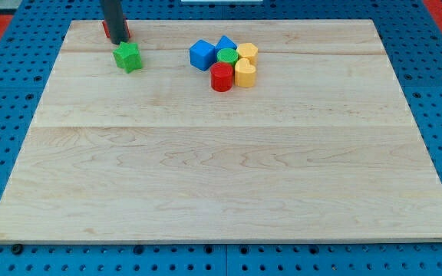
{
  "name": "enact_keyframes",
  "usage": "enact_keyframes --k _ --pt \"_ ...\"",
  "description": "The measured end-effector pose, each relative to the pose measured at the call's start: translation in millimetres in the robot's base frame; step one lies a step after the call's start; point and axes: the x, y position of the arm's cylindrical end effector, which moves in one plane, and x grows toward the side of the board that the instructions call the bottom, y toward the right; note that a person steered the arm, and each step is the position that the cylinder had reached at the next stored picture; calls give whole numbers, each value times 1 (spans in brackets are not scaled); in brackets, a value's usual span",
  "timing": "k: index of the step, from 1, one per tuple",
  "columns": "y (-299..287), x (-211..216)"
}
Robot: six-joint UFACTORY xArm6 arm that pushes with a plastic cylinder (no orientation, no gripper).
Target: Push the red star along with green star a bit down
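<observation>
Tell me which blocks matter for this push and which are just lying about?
Job:
- red star, mostly hidden behind the rod at the board's top edge
- green star, just below it
- my tip, on the red star

Lying about, clustered to the view's right:
- blue cube
- second blue block
- green cylinder
- red cylinder
- two yellow blocks

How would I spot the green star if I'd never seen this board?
Look at the wooden board, near its top-left corner. Just below my tip and the partly hidden red star sits the green star, alone, well left of the tight cluster of other blocks.
</observation>
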Motion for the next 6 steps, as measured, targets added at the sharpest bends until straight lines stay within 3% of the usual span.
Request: enact_keyframes --k 2,3,4,6 --pt "-82 -7" --pt "-88 -37" --pt "-74 -62" --pt "-8 -48"
